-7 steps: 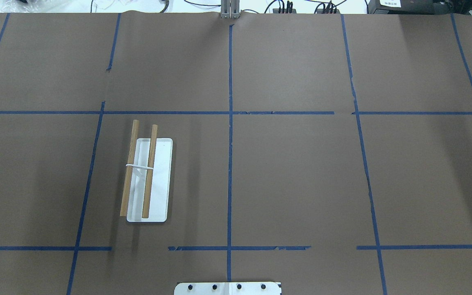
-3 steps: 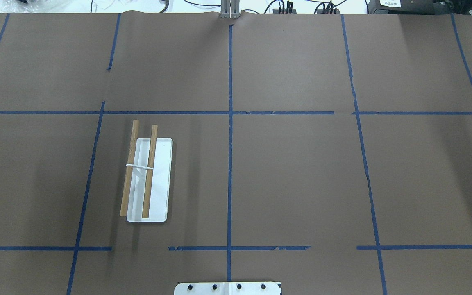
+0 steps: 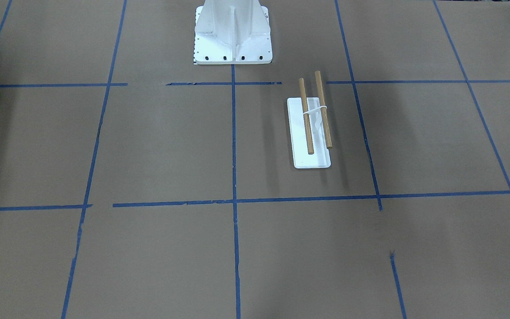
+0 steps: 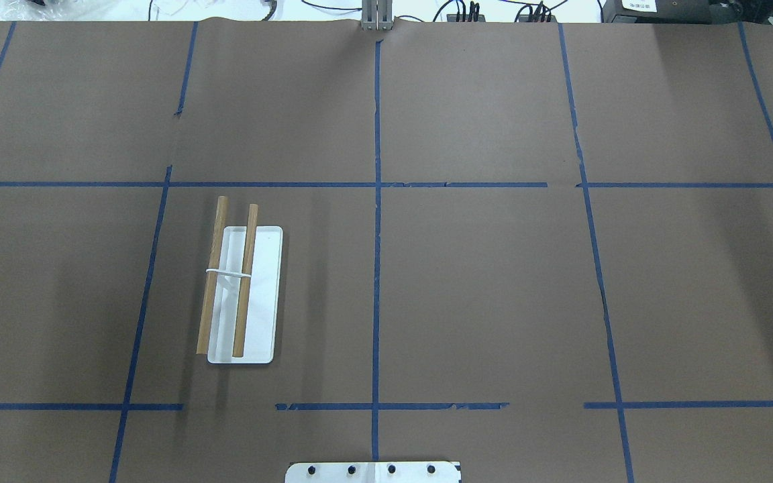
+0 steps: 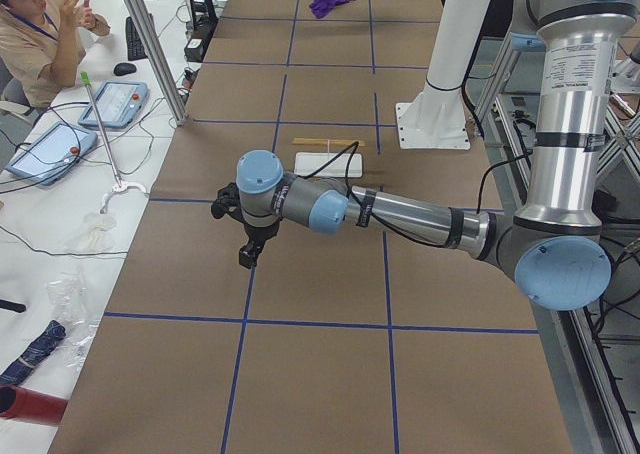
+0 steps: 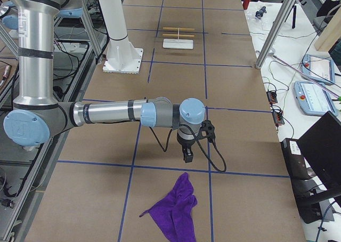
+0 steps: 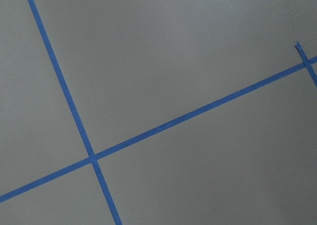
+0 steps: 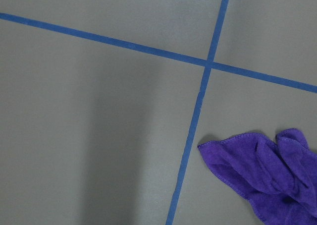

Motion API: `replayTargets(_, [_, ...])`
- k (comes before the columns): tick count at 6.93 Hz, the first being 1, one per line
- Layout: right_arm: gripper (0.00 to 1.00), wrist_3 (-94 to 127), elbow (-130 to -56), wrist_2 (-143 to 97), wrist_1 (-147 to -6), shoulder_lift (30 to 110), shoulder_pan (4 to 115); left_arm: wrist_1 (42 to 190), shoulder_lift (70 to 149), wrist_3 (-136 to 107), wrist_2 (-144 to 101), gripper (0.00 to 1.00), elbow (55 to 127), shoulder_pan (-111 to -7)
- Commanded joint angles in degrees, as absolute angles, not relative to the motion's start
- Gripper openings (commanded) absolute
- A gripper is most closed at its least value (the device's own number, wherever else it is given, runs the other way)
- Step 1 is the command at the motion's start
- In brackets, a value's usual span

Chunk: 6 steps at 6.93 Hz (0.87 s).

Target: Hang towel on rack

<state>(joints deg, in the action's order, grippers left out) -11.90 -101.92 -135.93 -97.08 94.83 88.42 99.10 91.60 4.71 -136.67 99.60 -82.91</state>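
The purple towel lies bunched on the desk, near my right pincer and lower than it. The rack stands far past that pincer. Is the pincer wide or narrow? I cannot tell.

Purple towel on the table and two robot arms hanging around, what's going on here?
Nothing is held yet. The crumpled purple cloth towel lies on the brown table, and the right arm's hand hovers just short of it. The small rack of two wooden dowels on a white base stands bare on the robot's left side. The left hand hovers over bare table, touching nothing.
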Motion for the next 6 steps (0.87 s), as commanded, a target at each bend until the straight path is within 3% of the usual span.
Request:
replayTargets(1, [1.00,-10.8,-102.3,-136.6,-97.0,94.1,87.8,99.8,91.2,5.0,-136.8,1.00,101.8,-82.9])
replayTargets(5, [0.98,-11.6,-101.5,-133.5,-96.9,97.4,83.8,101.0,90.6,4.6,-137.0,1.00,102.7,-82.9])
replayTargets(6, [0.88,-12.1,-100.5,-129.6,-96.6,98.0,83.8,101.1,90.5,4.6,-137.0,1.00,102.7,-82.9])
